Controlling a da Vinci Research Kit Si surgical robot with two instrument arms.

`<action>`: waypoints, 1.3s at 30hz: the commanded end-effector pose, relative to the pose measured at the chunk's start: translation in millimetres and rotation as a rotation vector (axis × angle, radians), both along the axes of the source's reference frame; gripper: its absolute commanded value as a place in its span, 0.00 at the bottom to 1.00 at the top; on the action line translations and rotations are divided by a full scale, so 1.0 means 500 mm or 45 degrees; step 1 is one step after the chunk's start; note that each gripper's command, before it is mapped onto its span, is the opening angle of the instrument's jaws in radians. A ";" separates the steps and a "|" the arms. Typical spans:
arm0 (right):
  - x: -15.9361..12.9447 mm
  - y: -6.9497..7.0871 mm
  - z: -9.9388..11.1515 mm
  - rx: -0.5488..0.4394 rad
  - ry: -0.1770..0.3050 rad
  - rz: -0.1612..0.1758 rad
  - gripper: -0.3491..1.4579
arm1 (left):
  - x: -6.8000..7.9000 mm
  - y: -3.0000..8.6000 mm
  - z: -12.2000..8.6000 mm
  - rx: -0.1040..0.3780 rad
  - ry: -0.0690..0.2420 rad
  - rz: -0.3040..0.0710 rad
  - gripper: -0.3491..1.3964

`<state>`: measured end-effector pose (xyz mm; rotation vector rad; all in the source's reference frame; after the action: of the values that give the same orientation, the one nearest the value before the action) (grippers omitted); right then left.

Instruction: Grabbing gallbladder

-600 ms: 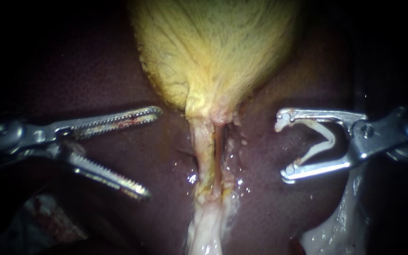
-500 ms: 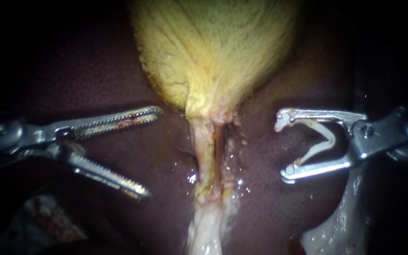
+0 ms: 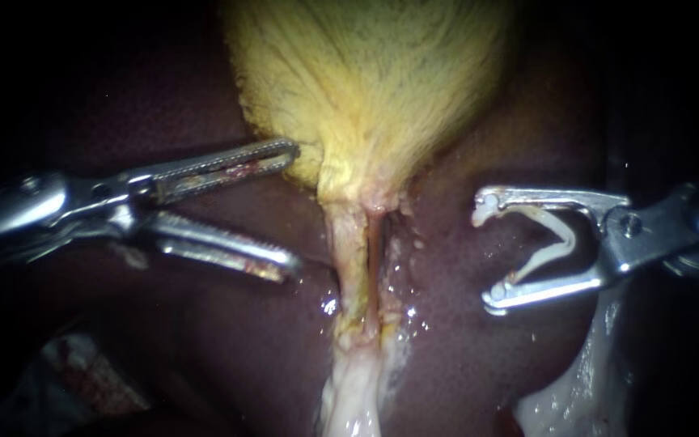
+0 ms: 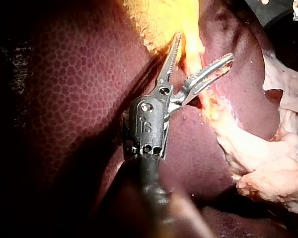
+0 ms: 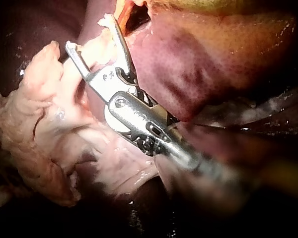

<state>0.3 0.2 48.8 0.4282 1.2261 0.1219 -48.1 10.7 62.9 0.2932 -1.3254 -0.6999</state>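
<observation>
My left instrument (image 3: 294,208): claw apart, upper tip at gallbladder (image 3: 366,81) edge, nothing gripped | my right instrument (image 3: 485,257): claw spread wide, holding white clip (image 3: 556,235), apart from tube (image 3: 353,251).

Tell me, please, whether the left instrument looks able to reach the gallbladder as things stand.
Probably yes: the left instrument has its jaws open, the upper tip at the lower edge of the gallbladder, nothing between. The right instrument, holding a clip, stands apart.

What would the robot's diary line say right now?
left instrument: open, at gallbladder edge | right instrument: holds clip | gallbladder: not grabbed
</observation>
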 end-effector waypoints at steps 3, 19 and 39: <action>-0.0002 0.0000 0.0000 0.000 0.000 -0.001 0.52 | -0.0013 0.0012 0.0022 0.015 0.021 -0.005 0.59; -0.0003 0.0000 -0.0001 0.000 0.001 -0.001 0.52 | -0.0038 0.0014 0.0036 0.128 0.061 -0.009 0.00; -0.0004 0.0000 -0.0002 0.000 0.001 -0.002 0.52 | -0.0034 0.0009 0.0028 0.154 0.073 -0.008 0.00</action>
<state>0.1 0.2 48.7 0.4294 1.2265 0.1206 -49.8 11.2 64.3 0.3647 -1.2320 -0.7902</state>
